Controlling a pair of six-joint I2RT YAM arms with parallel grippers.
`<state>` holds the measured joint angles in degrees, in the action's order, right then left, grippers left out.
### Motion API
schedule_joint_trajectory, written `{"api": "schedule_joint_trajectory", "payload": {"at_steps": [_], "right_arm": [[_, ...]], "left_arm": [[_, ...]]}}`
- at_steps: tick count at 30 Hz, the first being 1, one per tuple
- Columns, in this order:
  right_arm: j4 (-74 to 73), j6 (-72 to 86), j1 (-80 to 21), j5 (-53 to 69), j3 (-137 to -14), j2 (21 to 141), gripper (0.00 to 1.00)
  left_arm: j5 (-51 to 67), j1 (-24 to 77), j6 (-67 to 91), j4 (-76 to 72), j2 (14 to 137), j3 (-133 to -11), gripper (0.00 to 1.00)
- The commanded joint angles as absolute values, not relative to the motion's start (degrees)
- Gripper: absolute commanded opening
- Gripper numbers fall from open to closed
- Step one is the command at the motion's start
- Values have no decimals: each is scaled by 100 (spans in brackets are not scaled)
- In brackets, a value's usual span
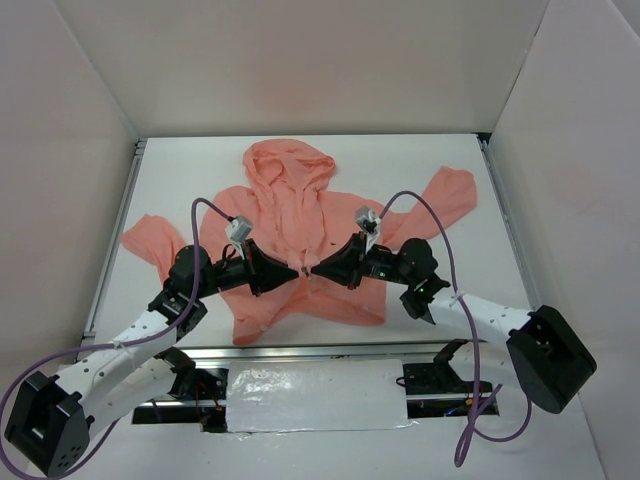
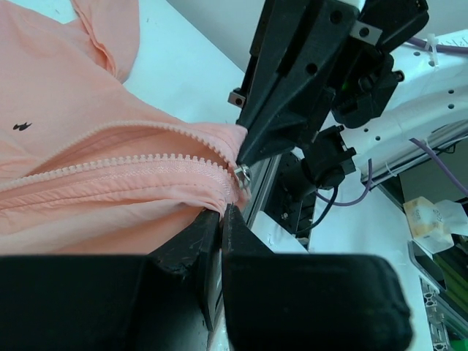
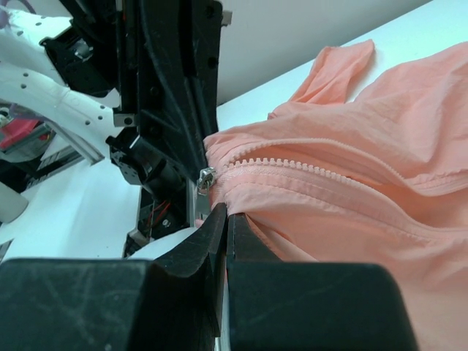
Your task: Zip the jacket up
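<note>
The white counter (image 1: 180, 180) fills the walled-in space. The salmon-pink jacket (image 1: 290, 200) lies front-up across the middle of it, with the hood toward 12 o'clock and the bottom hem toward 6 o'clock. One sleeve is thrown out toward 9 o'clock and the other toward 2 o'clock.

Both arms reach in from the near edge and meet low on the jacket's front. The left arm (image 1: 130, 340) comes up from 7 o'clock and the right arm (image 1: 490, 315) from 5 o'clock.

The left tool (image 1: 290, 272) points toward 3 o'clock and the right tool (image 1: 315, 268) toward 9 o'clock. Their tips are almost nose to nose on the centre line, near the hem.

Up close, the left tool (image 2: 221, 216) has its jaws all but closed, nipping the thin fabric at the hem just under the zipper (image 2: 131, 164). The right tool (image 3: 223, 216) is pressed fully together on the hem in the same way, from the other side. Each one's tip sits just beside the other's, with the gathered cloth bunched between them.

The zipper's two rows of pale teeth stand apart along the front and come together only at the hem. The small metal slider (image 2: 240, 173) sits there, touching the tip of the right tool. A tiny dark chest mark (image 2: 21, 126) shows at 9 o'clock from the slider in the left wrist view.
</note>
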<state>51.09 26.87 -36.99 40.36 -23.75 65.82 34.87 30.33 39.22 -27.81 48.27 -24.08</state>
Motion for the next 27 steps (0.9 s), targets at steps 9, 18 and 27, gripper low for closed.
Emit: {"api": "schedule_joint_trajectory", "payload": {"at_steps": [9, 18, 27], "right_arm": [[3221, 2180, -3682, 3990, -3287, 6820, 0], [1925, 2556, -4974, 2858, -3112, 7110, 3], [705, 3646, -4922, 1726, -3165, 7350, 40]], "left_arm": [[594, 3059, 3744, -219, 4570, -3154, 0], [-1019, 3059, 4052, 1370, 4140, -3577, 0], [-1310, 3059, 3990, 2337, 3586, -3998, 0]]}}
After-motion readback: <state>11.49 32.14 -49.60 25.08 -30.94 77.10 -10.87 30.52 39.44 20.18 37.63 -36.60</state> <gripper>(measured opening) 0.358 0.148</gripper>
